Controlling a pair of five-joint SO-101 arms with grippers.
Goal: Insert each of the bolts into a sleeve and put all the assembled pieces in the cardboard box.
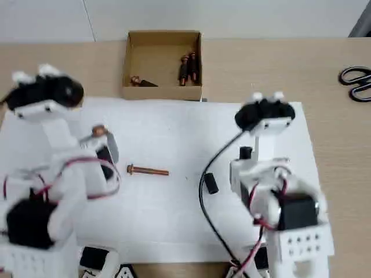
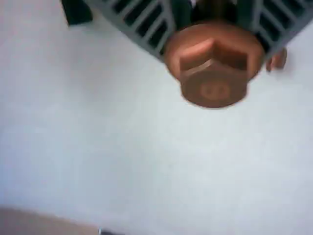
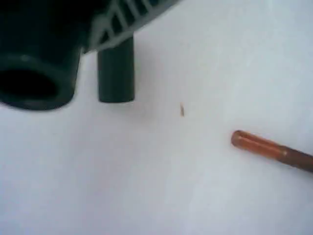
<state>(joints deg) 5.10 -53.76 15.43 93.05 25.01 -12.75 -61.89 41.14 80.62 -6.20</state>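
My left gripper (image 1: pixel 102 141) is shut on a copper bolt (image 1: pixel 99 131), whose hexagonal head (image 2: pixel 213 73) points at the left wrist camera from between the ribbed dark fingers (image 2: pixel 142 22). My right gripper (image 1: pixel 247 157) is shut on a black sleeve (image 1: pixel 246 153), and the sleeve's open end (image 3: pixel 30 84) faces the right wrist camera. A second bolt (image 1: pixel 148 170) lies flat on the white sheet between the arms, its plain tip (image 3: pixel 270 149) toward the right arm. A loose sleeve (image 1: pixel 210 183) lies beside it (image 3: pixel 116 69). The cardboard box (image 1: pixel 163 91) at the back holds assembled pieces (image 1: pixel 188 68).
White paper (image 1: pixel 174 226) covers the wooden table under both arms. A black cable (image 1: pixel 204 200) runs from the right arm past the loose sleeve. Scissors (image 1: pixel 356 84) lie at the far right on the bare table. Another copper piece (image 1: pixel 139 81) rests in the box's near left corner.
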